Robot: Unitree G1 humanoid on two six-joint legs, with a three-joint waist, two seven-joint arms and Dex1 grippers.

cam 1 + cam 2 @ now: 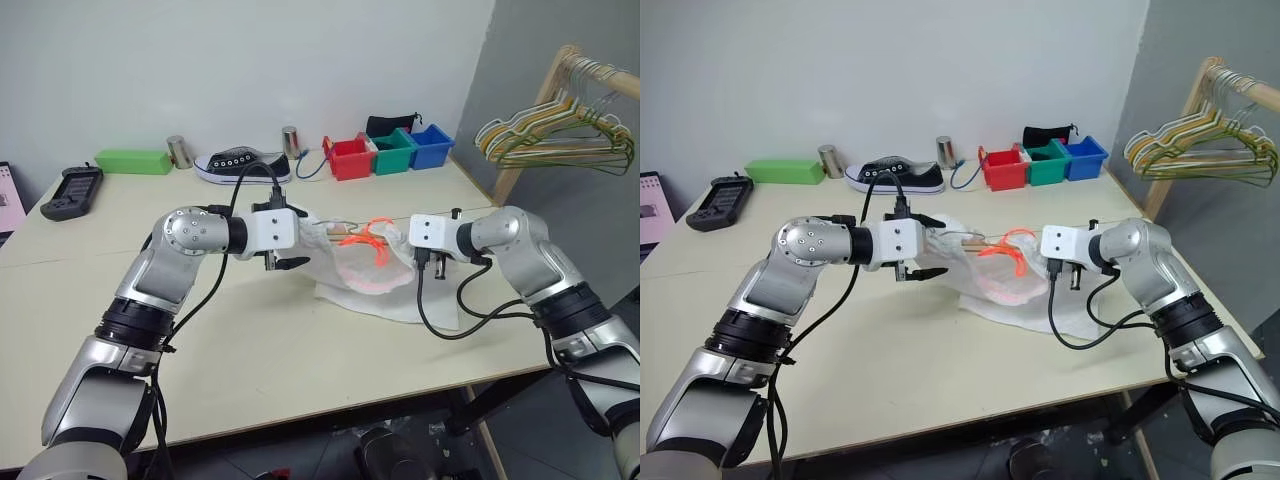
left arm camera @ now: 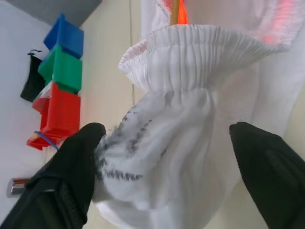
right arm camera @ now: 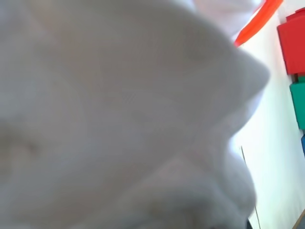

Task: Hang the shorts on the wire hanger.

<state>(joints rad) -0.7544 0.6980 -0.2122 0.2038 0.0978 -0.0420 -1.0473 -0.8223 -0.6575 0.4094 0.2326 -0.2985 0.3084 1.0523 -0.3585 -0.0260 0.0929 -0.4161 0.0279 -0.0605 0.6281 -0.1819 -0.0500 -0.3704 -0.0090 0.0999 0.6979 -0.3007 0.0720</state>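
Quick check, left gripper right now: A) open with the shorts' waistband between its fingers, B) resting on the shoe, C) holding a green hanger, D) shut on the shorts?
A: in the left wrist view the left gripper has its two black fingers spread wide apart, with the gathered waistband of the shorts lying between them, not clamped.

Silver jointed arms, white wrist blocks, black cables

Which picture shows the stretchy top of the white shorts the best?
The left wrist view: the gathered waistband of the shorts sits close up between the open left gripper. The head views show the shorts stretching between the two grippers. The right wrist view shows plain white cloth.
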